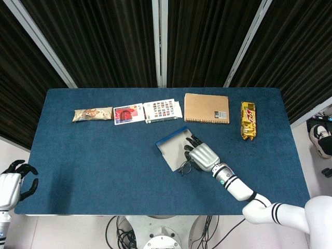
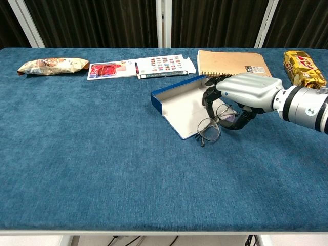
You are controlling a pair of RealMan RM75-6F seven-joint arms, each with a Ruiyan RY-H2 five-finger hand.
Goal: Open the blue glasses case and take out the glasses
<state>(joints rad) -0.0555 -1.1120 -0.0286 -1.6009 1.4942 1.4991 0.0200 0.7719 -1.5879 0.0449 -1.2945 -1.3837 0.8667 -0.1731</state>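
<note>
The blue glasses case (image 1: 173,147) (image 2: 180,104) lies open at mid-table, its pale lining facing up. The glasses (image 1: 185,167) (image 2: 211,124) rest folded open on the case's near right corner, partly on the cloth. My right hand (image 1: 203,155) (image 2: 248,93) hovers palm-down over the glasses' far lens. Its fingers (image 2: 209,98) arch down on the case side and the thumb (image 2: 237,122) curls under on the other side; the frames show no firm grip. My left hand (image 1: 16,179) hangs beyond the table's near left corner, fingers apart, holding nothing.
Along the far edge lie a snack packet (image 1: 92,113) (image 2: 52,65), a red leaflet (image 1: 128,113) (image 2: 109,70), a colourful booklet (image 1: 162,110) (image 2: 161,66), a brown notebook (image 1: 207,108) (image 2: 231,62) and a gold snack bar (image 1: 248,120) (image 2: 302,66). Blue cloth covers the table (image 1: 104,166).
</note>
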